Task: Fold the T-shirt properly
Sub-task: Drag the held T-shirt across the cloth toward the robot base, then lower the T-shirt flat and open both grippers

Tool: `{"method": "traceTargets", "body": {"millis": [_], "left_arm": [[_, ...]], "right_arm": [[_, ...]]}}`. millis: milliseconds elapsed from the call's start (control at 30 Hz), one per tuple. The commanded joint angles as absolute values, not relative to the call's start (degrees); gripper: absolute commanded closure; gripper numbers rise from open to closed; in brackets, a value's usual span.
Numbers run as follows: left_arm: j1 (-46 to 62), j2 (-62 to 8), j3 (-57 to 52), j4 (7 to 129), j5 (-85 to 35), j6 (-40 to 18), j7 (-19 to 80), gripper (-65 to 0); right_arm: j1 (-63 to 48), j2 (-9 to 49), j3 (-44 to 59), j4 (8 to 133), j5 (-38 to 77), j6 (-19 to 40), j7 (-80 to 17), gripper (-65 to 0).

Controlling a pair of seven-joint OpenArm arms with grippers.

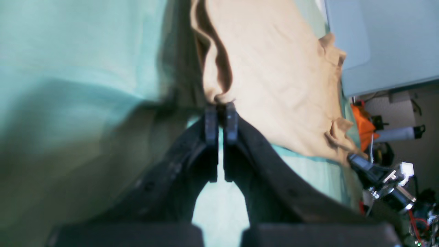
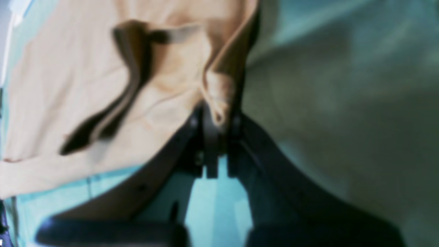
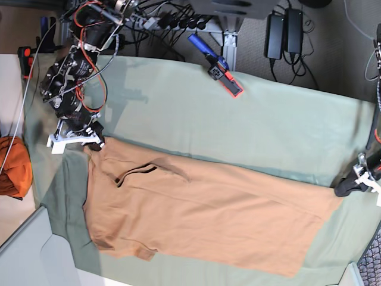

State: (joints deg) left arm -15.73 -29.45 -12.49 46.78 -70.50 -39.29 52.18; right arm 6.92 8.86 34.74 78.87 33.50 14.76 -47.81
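Observation:
The tan-orange T-shirt lies spread lengthwise on the sage-green table cloth, collar toward the left of the base view. My right gripper is at the shirt's upper left corner. In the right wrist view this gripper is shut on a bunched fold of the T-shirt. My left gripper is at the far right hem corner. Seen from the left wrist, it is shut, pinching the edge of the T-shirt, which rises in a ridge from its tips.
A bright orange cloth bundle sits off the cloth at the left. A blue and red tool lies at the cloth's far edge, with cables and power bricks behind. A pale grey box stands at the lower left corner.

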Motion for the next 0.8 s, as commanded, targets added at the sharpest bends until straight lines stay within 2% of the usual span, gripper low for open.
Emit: {"method": "traceTargets", "body": {"millis": [0,233,567,767], "left_arm": [[-17.0,-31.3,-12.8,48.1,-72.5,-40.0,52.6,0.0],[-16.6,-32.9,-12.8,48.8,-81.1,-40.0,61.8,0.0],[-11.6,-35.0,-12.8,49.7,-85.0,-40.0,65.5,0.0],[-3.5,-37.3,-12.8,58.1,-85.0,-40.0,66.3,0.0]], "right_arm": [[7.7,10.2,34.8,80.4,34.6,20.0,-47.3,0.0],[7.7,12.6,34.8,81.1,35.0,20.0,-50.6,0.0],[4.4,17.7,34.8,81.3,39.8,21.9,-56.9,0.0],[-1.9,19.5,34.8,84.8,41.5,22.5,-57.5,0.0]]}}
